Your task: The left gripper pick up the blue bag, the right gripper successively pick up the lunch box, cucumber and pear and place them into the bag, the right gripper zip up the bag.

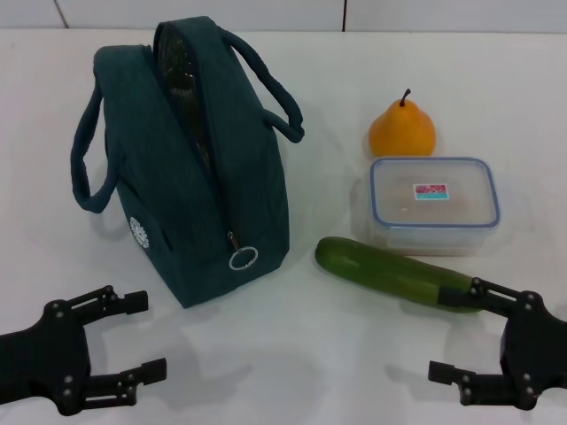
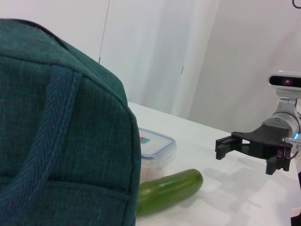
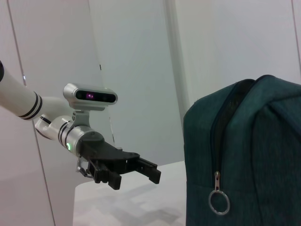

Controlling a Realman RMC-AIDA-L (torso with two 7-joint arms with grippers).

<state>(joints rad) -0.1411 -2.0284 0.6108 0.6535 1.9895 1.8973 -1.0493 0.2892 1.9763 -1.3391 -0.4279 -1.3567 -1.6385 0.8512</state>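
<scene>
Grippers left (image 1: 142,335) and right (image 1: 450,329) open, near blue bag (image 1: 199,168).

Blue bag (image 1: 208,177) upright, unzipped; lunch box (image 1: 433,204), cucumber (image 1: 390,272), pear (image 1: 402,129) beside.

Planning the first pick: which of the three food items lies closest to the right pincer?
The cucumber: its end nearly meets the right pincer; lunch box and pear sit farther back.
</scene>
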